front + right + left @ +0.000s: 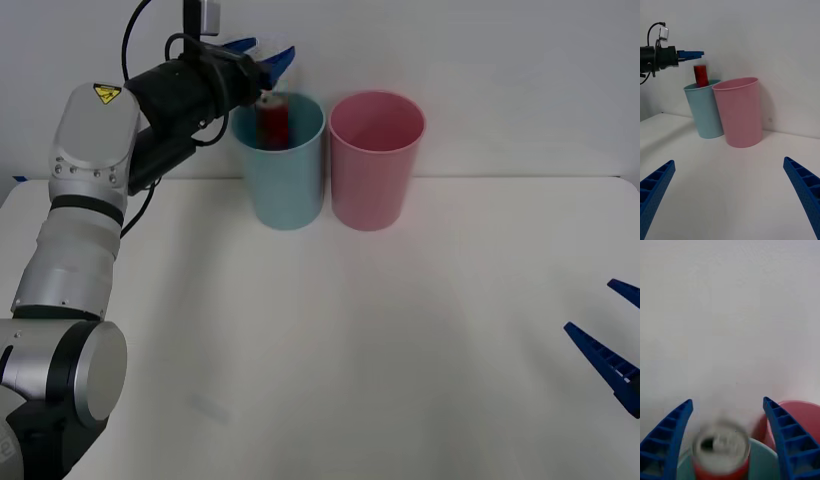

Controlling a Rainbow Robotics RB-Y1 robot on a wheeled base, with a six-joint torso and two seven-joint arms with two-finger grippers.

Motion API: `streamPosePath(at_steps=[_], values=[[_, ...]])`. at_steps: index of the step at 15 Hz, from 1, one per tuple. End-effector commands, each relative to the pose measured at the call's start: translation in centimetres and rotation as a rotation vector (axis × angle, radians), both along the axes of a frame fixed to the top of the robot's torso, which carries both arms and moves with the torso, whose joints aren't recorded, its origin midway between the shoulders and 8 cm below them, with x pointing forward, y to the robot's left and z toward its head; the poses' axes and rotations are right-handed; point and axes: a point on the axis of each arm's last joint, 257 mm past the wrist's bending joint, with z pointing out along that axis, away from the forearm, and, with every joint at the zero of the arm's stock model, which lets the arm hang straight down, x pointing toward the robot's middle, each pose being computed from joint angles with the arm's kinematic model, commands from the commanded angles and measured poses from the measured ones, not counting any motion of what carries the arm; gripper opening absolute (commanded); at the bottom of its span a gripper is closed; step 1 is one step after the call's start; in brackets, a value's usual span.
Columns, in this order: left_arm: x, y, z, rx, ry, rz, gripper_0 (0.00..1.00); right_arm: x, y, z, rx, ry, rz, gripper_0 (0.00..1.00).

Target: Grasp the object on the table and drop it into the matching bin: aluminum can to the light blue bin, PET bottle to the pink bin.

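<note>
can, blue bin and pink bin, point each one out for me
can (700,74), right wrist view, on its red side above the bin rim
blue bin (287,190), front view, on its outer wall
pink bin (370,190), front view, on its outer wall

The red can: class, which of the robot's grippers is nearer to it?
Left. The left gripper is open just above the red can, which is dropping into the light blue bin. The right gripper waits open, far off at the table's near right edge.
</note>
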Motion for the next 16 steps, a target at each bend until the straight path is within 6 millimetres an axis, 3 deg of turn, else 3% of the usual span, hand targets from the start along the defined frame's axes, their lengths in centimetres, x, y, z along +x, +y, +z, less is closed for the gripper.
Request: streamPosePath(at_steps=[1, 4, 8, 16], values=[[-0.2, 0.2, -0.2, -0.027, 0.004, -0.009, 1.0, 0.0, 0.0, 0.0, 0.0, 0.0, 0.0, 1.0], [-0.9, 1.1, -0.3, -0.052, -0.002, -0.029, 1.0, 0.0, 0.0, 0.0, 0.0, 0.0, 0.0, 1.0], [-3.3, 3.5, -0.5, -0.068, -0.034, -0.049, 1.0, 0.0, 0.0, 0.0, 0.0, 0.0, 0.0, 1.0], [-10.7, 9.6, -3.3, -0.064, -0.082, -0.069, 1.0, 0.0, 0.0, 0.0, 0.0, 0.0, 0.0, 1.0]])
